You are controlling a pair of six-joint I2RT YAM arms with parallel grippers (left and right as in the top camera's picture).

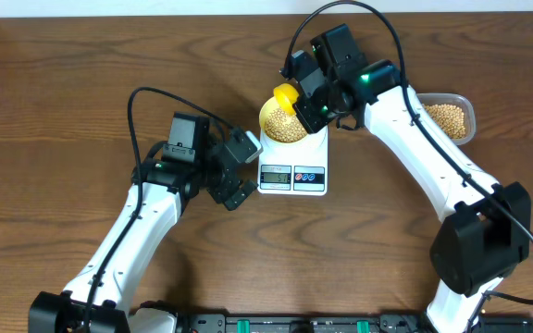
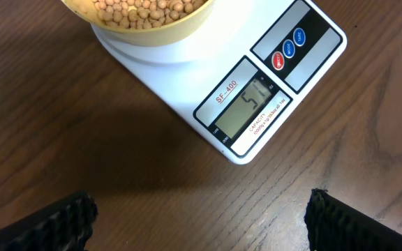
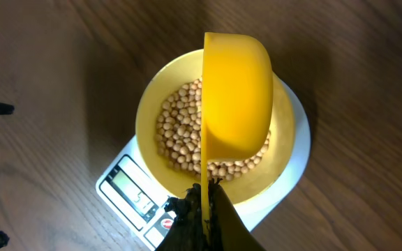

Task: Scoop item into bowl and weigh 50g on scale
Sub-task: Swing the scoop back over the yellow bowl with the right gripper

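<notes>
On the left: left gripper (image 1: 246, 172) wide open, holding nothing, waiting just beside the scale (image 1: 292, 176). In the middle: bowl (image 3: 149, 118) standing on the scale platform, well filled with beans (image 3: 180, 132). Reads about fifty-one on the display (image 2: 250, 104), as far as visible, so seems at the target or slightly over. Above the bowl: yellow scoop (image 3: 236, 90) tipped on its side, apparently empty, clamped by its handle in the closed right gripper (image 3: 206, 209). Far right: clear container (image 1: 447, 118) with more beans. Probably left to do: confirm the reading, perhaps remove a bean or two.
</notes>
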